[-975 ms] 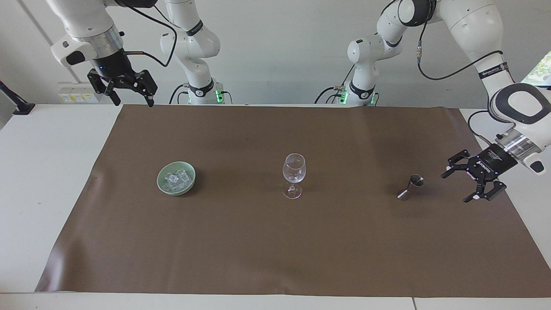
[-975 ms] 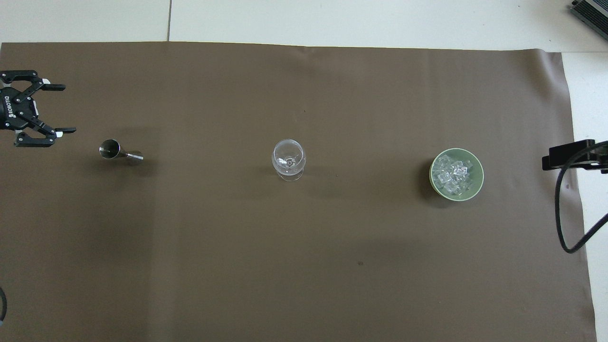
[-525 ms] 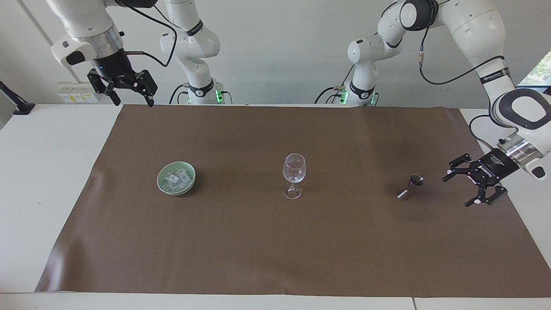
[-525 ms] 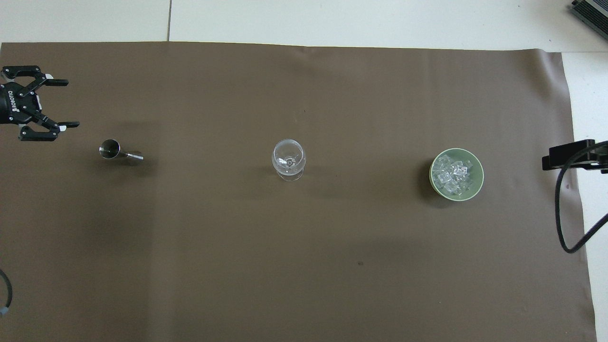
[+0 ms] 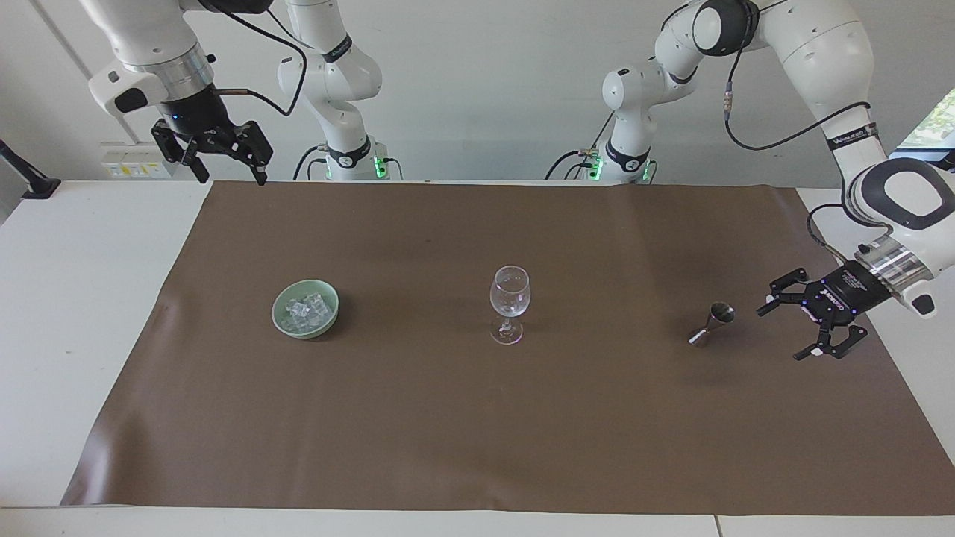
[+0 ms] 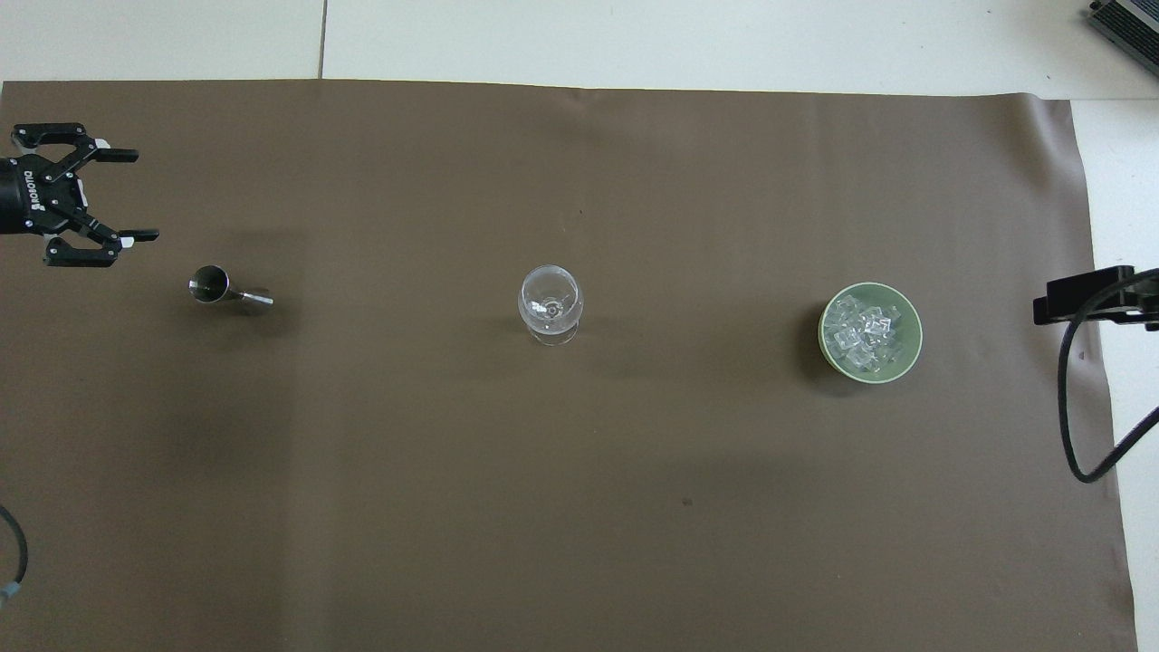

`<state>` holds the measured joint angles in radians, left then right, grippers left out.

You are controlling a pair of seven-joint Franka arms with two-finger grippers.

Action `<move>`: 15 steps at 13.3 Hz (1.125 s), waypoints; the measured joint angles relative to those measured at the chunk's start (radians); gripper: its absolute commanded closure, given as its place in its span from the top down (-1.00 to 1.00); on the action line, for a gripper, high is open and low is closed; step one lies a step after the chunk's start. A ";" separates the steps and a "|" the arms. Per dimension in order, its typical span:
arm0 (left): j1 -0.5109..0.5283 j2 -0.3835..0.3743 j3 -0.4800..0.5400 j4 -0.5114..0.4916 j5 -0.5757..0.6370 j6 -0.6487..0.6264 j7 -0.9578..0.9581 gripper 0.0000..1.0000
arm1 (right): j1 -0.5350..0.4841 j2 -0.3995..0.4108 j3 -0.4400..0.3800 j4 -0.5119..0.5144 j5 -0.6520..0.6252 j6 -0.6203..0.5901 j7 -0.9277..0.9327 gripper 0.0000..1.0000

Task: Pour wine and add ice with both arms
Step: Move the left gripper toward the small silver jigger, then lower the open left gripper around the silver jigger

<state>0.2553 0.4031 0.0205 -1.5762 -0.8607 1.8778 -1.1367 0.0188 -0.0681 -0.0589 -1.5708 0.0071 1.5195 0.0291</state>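
My left gripper (image 5: 787, 332) is the part of me nearest the work, low at the right edge of the facing view, jaws spread wide and holding nothing. Over the last second it has slid in from the mat's edge toward the steel jigger (image 5: 712, 324) and tipped more onto its side, so the open fingers now point at the jigger from just beside it, though a clear gap remains. In the overhead view the same gripper (image 6: 95, 195) sits at the left edge, slightly above the jigger (image 6: 217, 288) in the frame. I read this as the approach to pick up the measure; the wine step has only begun.

Next along the row, in the middle of both frames, the wine glass (image 5: 509, 313) stands upright on the brown mat (image 5: 477, 418). It looks empty. It has not moved.

Then, left of centre in the facing view, the pale green bowl (image 5: 280, 317) holds the ice (image 5: 304, 312), a small heap of clear cubes. In the overhead view the bowl (image 6: 913, 349) and its ice (image 6: 865, 333) lie toward the right. Nothing there has changed either, so the ice step is untouched.

Last, at the upper left of the facing view, my right gripper (image 5: 227, 175) hangs above the mat's top corner, well apart from the bowl, jaws open and empty. That arm has stayed put and waits. In the overhead view it shows only as a dark shape at the right edge.
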 measured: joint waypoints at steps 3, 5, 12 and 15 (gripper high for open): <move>0.014 0.017 0.006 0.000 0.001 -0.050 -0.001 1.00 | 0.000 0.000 0.000 0.000 0.000 0.000 0.000 1.00; 0.073 0.054 -0.012 0.004 0.001 -0.087 0.028 1.00 | 0.000 0.000 0.000 0.000 0.000 0.000 0.000 1.00; 0.154 0.140 -0.041 0.011 -0.009 -0.146 0.214 1.00 | 0.000 0.000 0.000 0.000 0.000 0.000 0.000 1.00; 0.158 0.153 -0.040 -0.028 -0.049 -0.166 0.274 1.00 | 0.000 0.000 0.000 0.000 0.000 0.000 0.000 1.00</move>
<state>0.4132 0.5561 -0.0199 -1.6040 -0.9094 1.7115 -0.8626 0.0188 -0.0681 -0.0589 -1.5708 0.0071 1.5195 0.0291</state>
